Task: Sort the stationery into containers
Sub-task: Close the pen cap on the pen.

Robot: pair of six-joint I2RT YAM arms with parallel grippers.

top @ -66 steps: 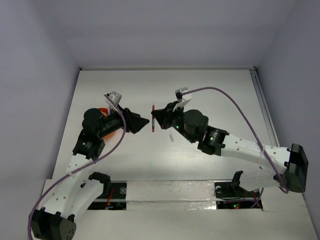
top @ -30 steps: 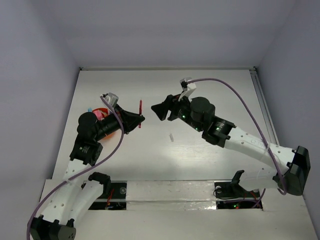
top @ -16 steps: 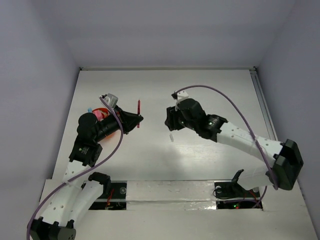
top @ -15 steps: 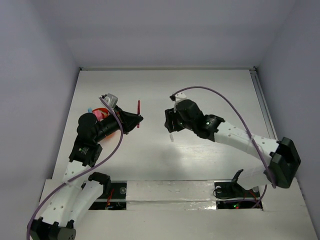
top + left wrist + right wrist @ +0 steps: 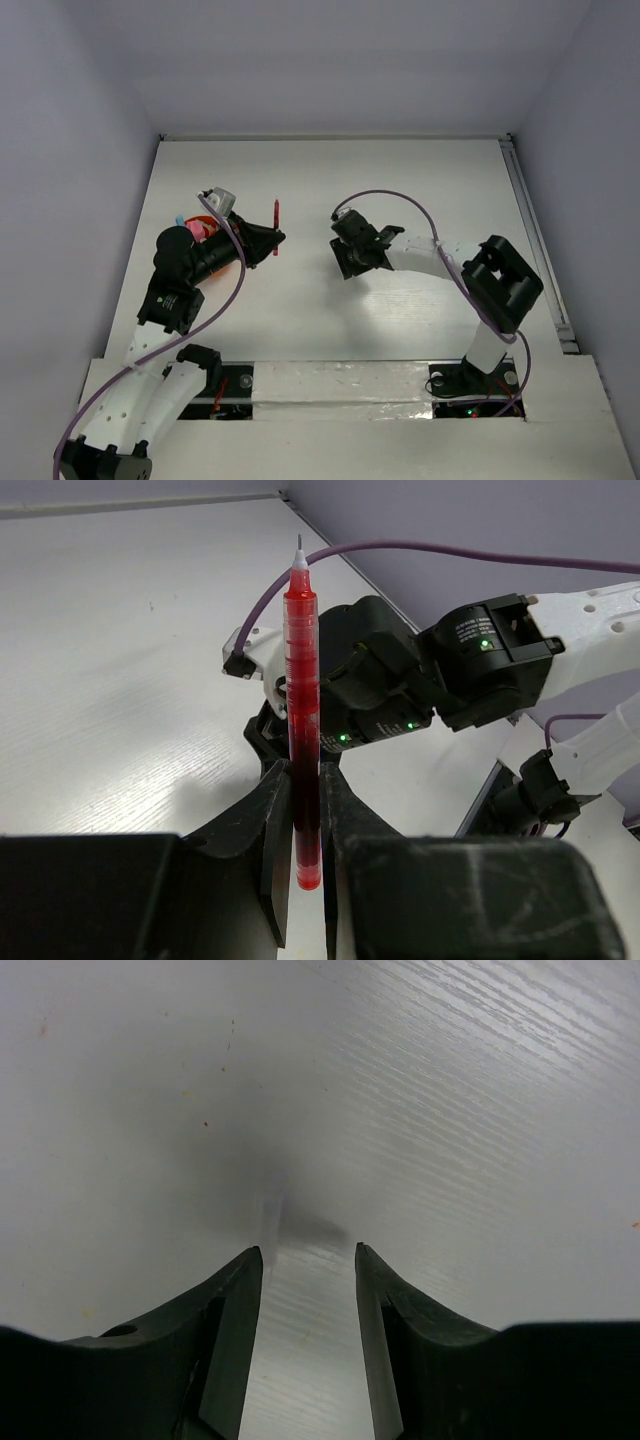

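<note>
A slim red see-through plastic pen (image 5: 302,730) with a white tip stands upright. The left arm's jaws are clamped tight on its lower end and hold it above the white counter (image 5: 420,190). It is near the small round orange-red plastic pot (image 5: 205,221), which is half hidden behind that arm. The right arm's jaws stand partly apart with nothing between them, low over a small whitish piece on the counter.

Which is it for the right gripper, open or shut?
Open. The right gripper shows a clear gap between its fingers, low over the table, gripping nothing.
</note>
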